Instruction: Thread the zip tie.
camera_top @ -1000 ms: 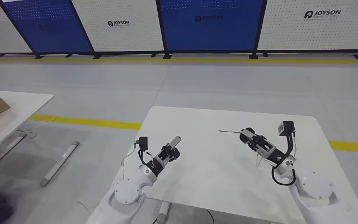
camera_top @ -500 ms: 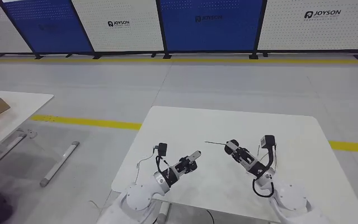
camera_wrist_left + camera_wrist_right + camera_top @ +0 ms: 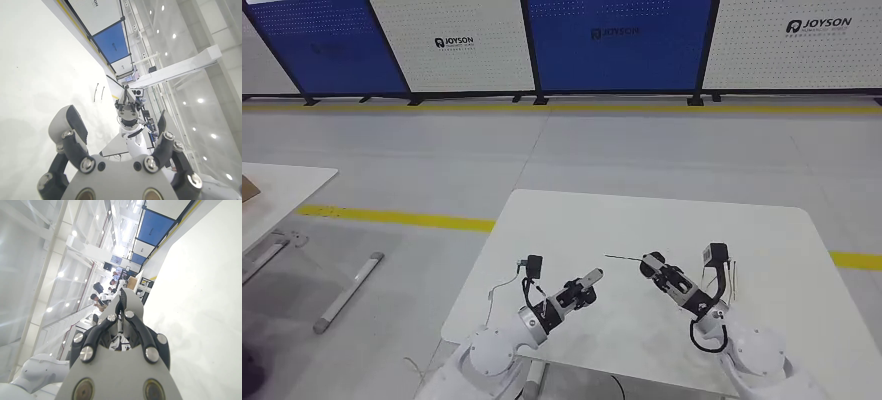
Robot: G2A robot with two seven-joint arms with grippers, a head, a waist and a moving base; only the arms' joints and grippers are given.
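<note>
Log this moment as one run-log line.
left gripper: open, empty | right gripper: shut on zip tie, strap pointing toward left gripper | threading: not yet done | table: two spare ties

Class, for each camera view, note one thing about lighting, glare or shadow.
Top view: even light, the table bright without hotspots, the zip tie a thin dark line against it. Left wrist view: ceiling lamps blow out to white spots, and the table is nearly washed out. Right wrist view: overhead lights flare into starbursts.
</note>
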